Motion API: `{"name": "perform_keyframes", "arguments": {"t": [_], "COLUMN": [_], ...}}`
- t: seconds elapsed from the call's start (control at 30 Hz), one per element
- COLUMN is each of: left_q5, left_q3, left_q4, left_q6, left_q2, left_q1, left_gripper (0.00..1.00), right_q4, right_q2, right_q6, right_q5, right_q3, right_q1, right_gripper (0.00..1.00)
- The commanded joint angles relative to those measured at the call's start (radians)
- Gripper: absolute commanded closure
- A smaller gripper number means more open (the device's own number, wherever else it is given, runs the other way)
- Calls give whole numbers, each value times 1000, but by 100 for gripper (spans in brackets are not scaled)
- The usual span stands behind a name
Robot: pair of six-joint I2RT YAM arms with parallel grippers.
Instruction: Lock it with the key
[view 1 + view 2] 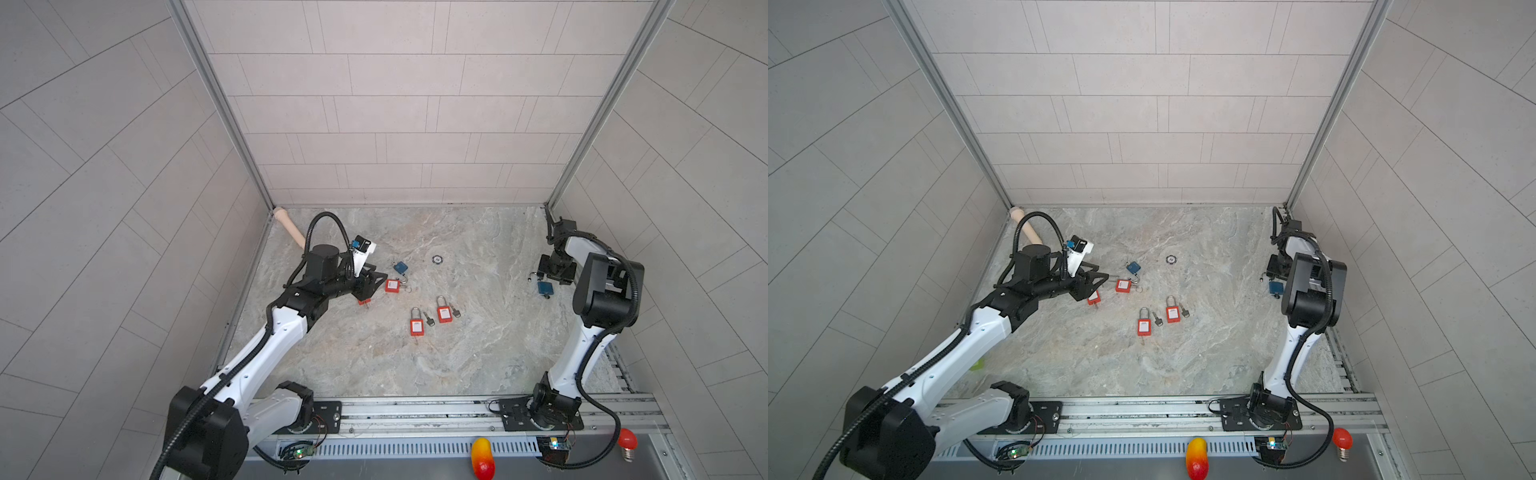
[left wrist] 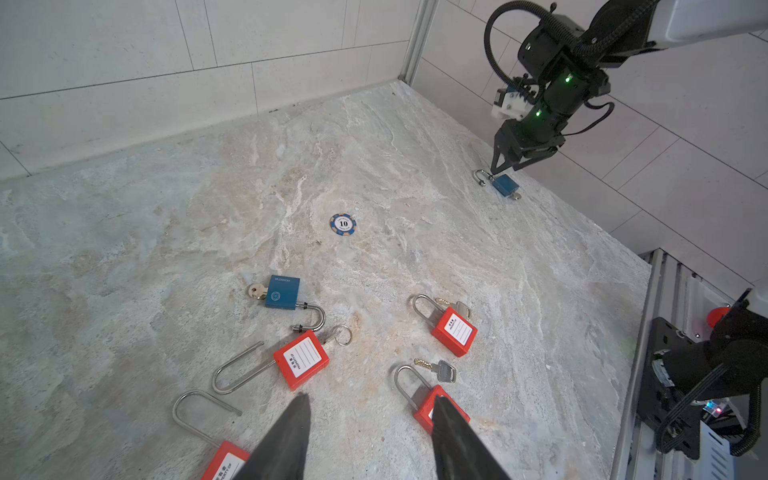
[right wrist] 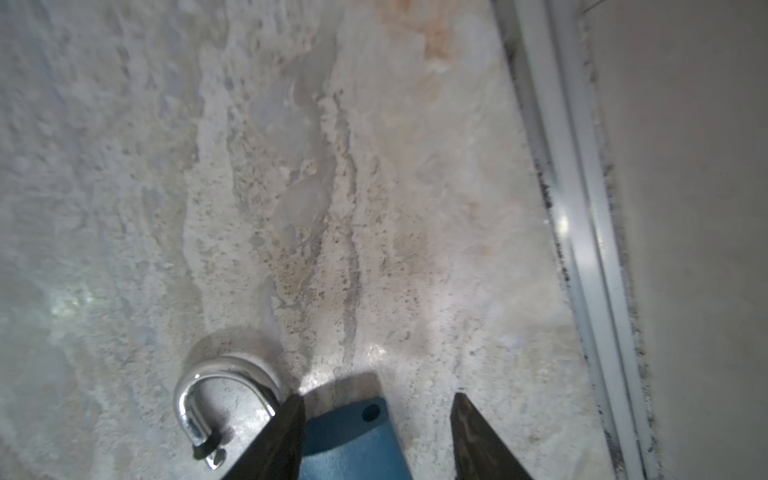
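The desk (image 1: 374,365) is a slab with a grey-beige marble pattern, veined and mottled. It is boxed in on three sides by pale grey walls printed with staggered rectangular tiles: a back wall (image 1: 395,104), a left wall (image 1: 104,166) and a right wall (image 1: 685,187). Slim aluminium posts (image 1: 223,104) mark the two rear corners. Along the near edge runs a metal rail (image 1: 415,409), with a slotted vent strip (image 1: 395,449) below it. The light is soft and even, with a small glint on the edge strip (image 3: 577,208) in the right wrist view.

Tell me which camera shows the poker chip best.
The left wrist view: the poker chip lies unobstructed, its 10 readable. In both top views the poker chip is a tiny disc. The right wrist view misses it.
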Motion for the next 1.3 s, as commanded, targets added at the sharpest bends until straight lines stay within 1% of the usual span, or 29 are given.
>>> {"name": "perform_keyframes", "arguments": {"t": [0.0,0.13,0.27,0.43,0.6,0.77,0.9,0.97,1.07,1.17,1.2,1.27], "left_q5": [-5,-4,-2,-4,17,27,33,38,41,41,42,42], "left_q3": [11,8,3,-7,10,21,16,17,27,37,37,33], "left_q4": [-2,-2,-2,1,18,30,36,31,24,24,25,29], "left_q6": [6,5,4,17,20,23,30,35,46,49,48,44], "left_q2": [-24,-29,-38,-45,-8,18,24,27,30,32,32,27], "left_q1": [0,-1,-2,-2,0,-1,-1,-2,-2,-1,-1,-1], "left_gripper": [47,47,47,47,47,47,47,47,47,47,47,47], "right_q4": [-19,-7,0,30,43,54,70,61,27,-30,-52,-82], "right_q2": [-7,-8,-12,-93,-166,-240,-336,-387,-447,-451,-444,-430], "right_q6": [-20,-13,1,21,55,134,248,275,252,163,123,36], "right_q5": [-36,-61,-126,-128,-139,-112,-54,-12,82,125,123,59], "right_q3": [-27,-60,-93,-193,-281,-360,-413,-408,-372,-328,-315,-305], "right_q1": [2,2,5,29,69,158,255,301,337,337,336,337], "right_gripper": [42,42,46,47,50,52,48,47,43,40,39,39]}}
